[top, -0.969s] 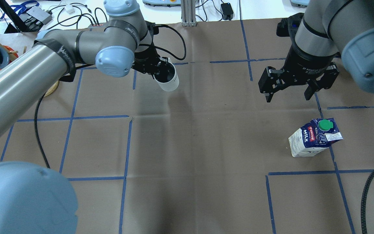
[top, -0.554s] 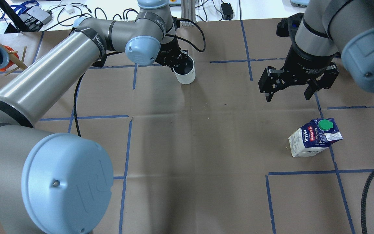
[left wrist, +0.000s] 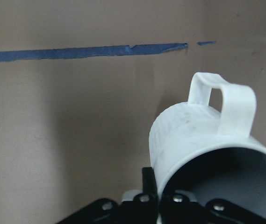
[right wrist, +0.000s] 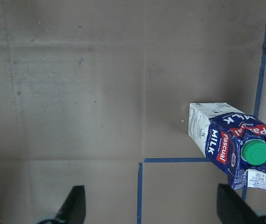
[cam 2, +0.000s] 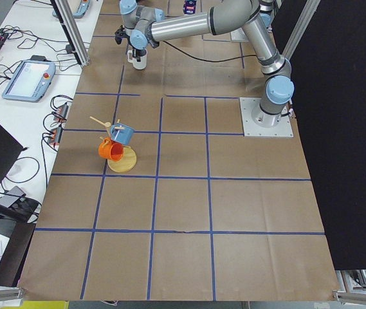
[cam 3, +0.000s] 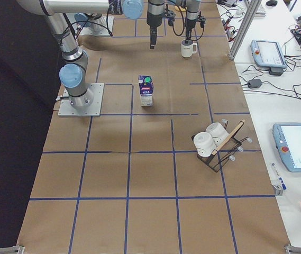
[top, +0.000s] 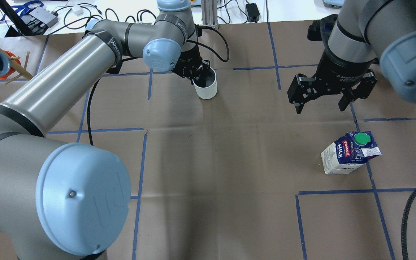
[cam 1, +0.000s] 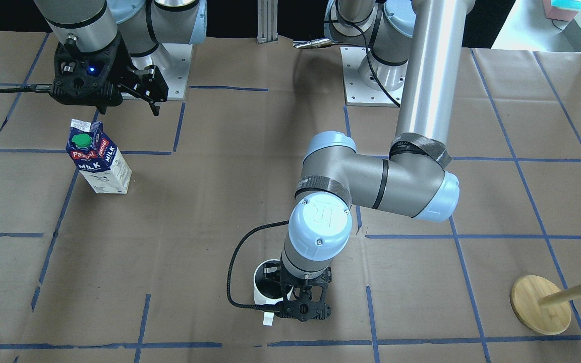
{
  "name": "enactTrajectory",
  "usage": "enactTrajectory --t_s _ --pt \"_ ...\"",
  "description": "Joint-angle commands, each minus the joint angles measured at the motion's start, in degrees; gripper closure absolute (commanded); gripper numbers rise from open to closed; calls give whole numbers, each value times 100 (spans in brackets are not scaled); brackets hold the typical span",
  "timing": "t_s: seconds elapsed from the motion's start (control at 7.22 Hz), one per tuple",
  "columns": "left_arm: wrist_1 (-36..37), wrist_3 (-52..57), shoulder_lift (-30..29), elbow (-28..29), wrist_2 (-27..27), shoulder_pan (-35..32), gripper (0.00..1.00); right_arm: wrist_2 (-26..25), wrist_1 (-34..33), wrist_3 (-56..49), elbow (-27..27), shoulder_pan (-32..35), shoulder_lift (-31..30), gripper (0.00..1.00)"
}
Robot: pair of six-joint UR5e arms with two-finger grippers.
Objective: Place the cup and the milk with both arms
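brown table [top: 229,162]: milk [top: 347,153] upright, cup [top: 206,90] handle pointing away from robot.

Overhead and opposite front views down on table [top: 229,162], side views from its ends, wrist cameras near cup [left wrist: 193,135], milk [right wrist: 226,140]

Bright even light, soft shadows

White cup [top: 206,91], dark grey inside. Carton [top: 339,159]: navy top, red and white lettering, green cap [top: 361,138], white base. Brown table cover [top: 229,162] gridded with blue tape [top: 141,162]. Arms [top: 67,76] silver-grey, pale-blue joint caps.
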Motion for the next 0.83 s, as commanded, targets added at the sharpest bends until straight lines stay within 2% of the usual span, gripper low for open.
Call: enactTrajectory --t_s 0.0,0.14,0.28,0.42,0.69 --pt "-49 1 -28 -7 7 0 70 0 0 0 0 0 0 0" --pt "-49 1 -19 -7 24 0 18 0 0 0 0 0 0 0" --pt "-49 1 7 -7 15 0 5 0 0 0 0 0 0 0" --pt "-58 1 68 -15 15 0 1 0 0 0 0 0 0 0" --pt "-58 10 296 -233 7 -9 1 0 0 0 0 0 0 0"
